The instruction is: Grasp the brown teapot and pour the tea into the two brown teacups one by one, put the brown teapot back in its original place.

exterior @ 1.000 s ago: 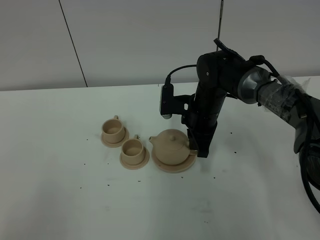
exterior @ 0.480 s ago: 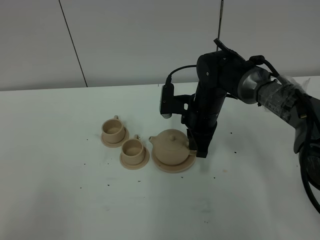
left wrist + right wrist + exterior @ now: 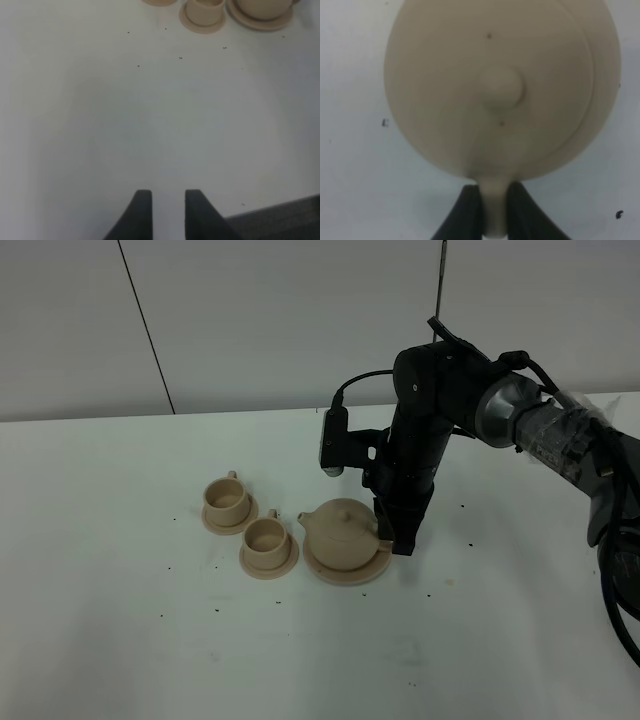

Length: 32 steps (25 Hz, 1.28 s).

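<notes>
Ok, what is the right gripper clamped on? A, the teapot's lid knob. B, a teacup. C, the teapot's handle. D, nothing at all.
C: in the right wrist view the right gripper pinches the handle of the teapot from both sides, while the lid knob is untouched.

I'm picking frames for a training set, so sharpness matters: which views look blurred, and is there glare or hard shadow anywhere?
Exterior high: sharp, evenly lit, no glare; only faint shadow beside the brown teapot. Left wrist: table evenly lit, left gripper dark, slightly soft. Right wrist: teapot fills the frame, too close and blurred; right gripper equally soft.
</notes>
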Motion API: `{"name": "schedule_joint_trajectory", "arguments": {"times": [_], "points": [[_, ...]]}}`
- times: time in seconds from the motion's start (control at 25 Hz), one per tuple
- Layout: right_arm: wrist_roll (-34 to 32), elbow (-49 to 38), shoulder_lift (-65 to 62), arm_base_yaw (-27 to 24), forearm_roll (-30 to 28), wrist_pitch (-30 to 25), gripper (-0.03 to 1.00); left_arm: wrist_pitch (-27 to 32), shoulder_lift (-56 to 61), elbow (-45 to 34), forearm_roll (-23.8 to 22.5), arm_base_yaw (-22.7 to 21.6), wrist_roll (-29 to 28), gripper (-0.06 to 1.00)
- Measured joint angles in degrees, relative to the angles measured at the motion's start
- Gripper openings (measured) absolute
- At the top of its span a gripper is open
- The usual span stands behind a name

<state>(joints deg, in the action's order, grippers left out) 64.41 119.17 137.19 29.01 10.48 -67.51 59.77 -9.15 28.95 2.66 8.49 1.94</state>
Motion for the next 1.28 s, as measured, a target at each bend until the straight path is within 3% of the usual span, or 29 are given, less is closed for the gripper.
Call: {"name": "schedule_joint_trajectory", "arguments": {"times": [1.28], "points": [[-1.34,0.00,-0.62,0.15,0.83,0.01,0.10,0.00,0.00,0.00,0.00,0.00,0.00,0.23]]}}
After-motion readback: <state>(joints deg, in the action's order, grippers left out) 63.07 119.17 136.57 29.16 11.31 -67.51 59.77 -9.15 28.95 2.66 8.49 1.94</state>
